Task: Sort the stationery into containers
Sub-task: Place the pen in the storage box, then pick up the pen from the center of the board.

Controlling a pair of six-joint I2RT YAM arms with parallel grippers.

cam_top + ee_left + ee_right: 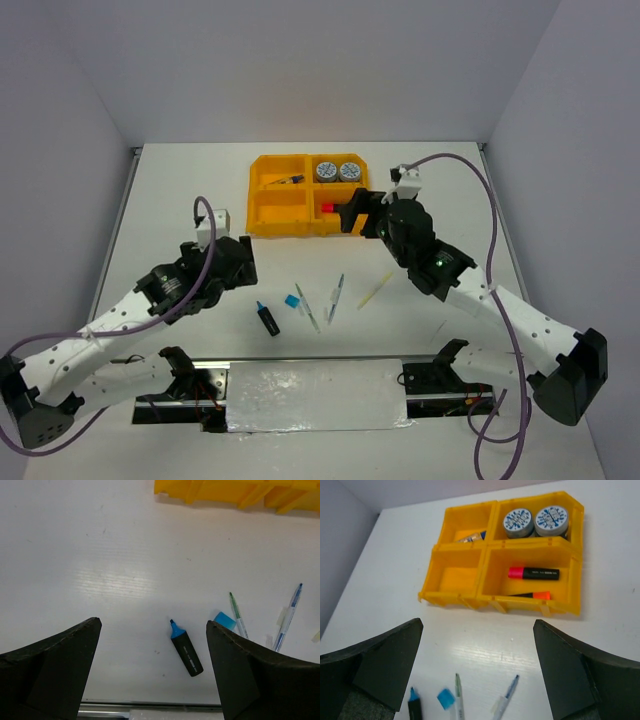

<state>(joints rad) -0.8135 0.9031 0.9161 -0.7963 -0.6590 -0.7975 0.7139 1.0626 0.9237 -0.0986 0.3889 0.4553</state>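
Orange-yellow tray (455, 577) is grouping like with like: tape rolls (517, 522) are sharing its far right compartment, with the pink-capped highlighter (535, 573) sitting in the near right. Your left end effector (152, 625) is hanging spread wide over the blue-capped highlighter (186, 648) on the tabletop (100, 555), probably lining up that pick. Your right end effector (477, 625) is gaping empty too.

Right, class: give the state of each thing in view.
Left gripper: open, empty.
Right gripper: open, empty.
Tape rolls: in tray, far-right compartment.
Pink highlighter: in tray, near-right compartment.
Orange highlighter: same compartment.
Blue highlighter: lying on table.
Pens: lying on table.
Blue square: on table.
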